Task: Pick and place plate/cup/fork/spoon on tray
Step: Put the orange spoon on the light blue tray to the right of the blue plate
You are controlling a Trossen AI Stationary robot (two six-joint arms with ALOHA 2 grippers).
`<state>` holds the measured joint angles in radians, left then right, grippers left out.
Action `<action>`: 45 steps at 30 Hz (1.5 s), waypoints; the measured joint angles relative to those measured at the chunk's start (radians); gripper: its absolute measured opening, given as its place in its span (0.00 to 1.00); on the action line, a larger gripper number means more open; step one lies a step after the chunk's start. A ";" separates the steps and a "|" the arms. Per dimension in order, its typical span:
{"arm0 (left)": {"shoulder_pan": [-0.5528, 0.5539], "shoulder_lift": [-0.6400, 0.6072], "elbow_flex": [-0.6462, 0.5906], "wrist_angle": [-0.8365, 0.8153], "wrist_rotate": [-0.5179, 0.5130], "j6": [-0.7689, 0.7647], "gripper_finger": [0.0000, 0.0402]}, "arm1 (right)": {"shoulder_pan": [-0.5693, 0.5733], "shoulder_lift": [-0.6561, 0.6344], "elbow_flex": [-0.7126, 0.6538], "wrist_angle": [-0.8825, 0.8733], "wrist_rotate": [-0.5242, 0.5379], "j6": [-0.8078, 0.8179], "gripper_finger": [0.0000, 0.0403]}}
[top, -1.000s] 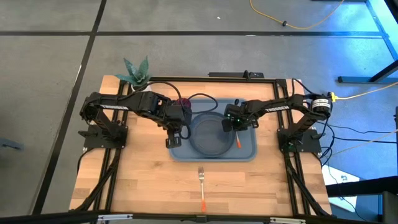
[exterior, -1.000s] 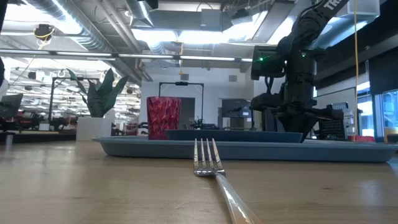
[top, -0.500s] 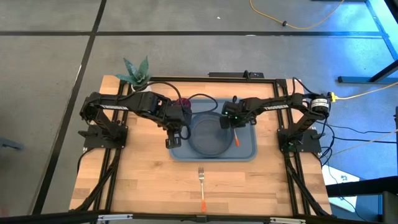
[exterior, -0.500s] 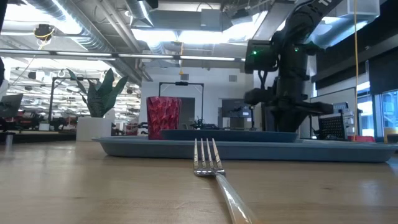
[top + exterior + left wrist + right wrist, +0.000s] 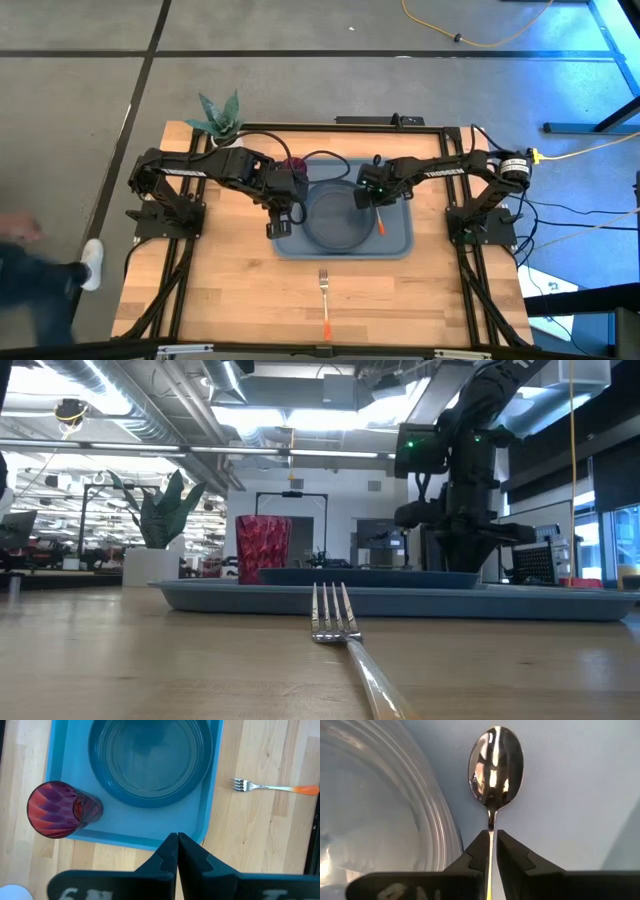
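The light-blue tray (image 5: 400, 240) lies mid-table. On it rest the slate-blue plate (image 5: 338, 215) and, at its far left corner, the upright dark-red cup (image 5: 294, 165), which also shows in the left wrist view (image 5: 52, 809). The spoon (image 5: 495, 765) is over the tray's floor right of the plate, its orange handle (image 5: 383, 224) pointing to the near edge. My right gripper (image 5: 368, 197) is shut on it. The fork (image 5: 323, 300) lies flat on the wood near the front edge, tines toward the tray. My left gripper (image 5: 176, 846) is shut and empty above the tray's left rim. My right gripper pinches the spoon's thin neck (image 5: 491, 826) just behind the oval bowl, between its two fingers (image 5: 478, 851). The fingers come from above, pointing down, and stand on either side of the stem. The spoon lies along the tray beside the plate; whether it rests on the floor I cannot tell.
A white pot with a green plant (image 5: 222, 122) stands at the table's far left corner. Bare wood lies around the fork (image 5: 335, 622) between the tray and the front edge. A person's shoe (image 5: 90, 265) shows on the floor left of the table.
My right gripper has risen a little and then stayed still. The spoon's orange handle stays where it was on the tray. A person has come into view on the floor at the left.
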<state>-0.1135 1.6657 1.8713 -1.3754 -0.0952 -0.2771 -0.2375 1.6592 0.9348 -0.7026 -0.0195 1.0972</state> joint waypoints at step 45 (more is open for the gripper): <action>0.000 0.000 0.000 0.001 0.000 -0.002 0.00 | -0.109 0.040 0.055 0.187 0.075 -0.399 0.01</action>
<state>-0.1139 1.6657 1.8714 -1.3742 -0.0953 -0.2794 -0.3470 1.6991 0.9897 -0.5158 0.0559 0.6984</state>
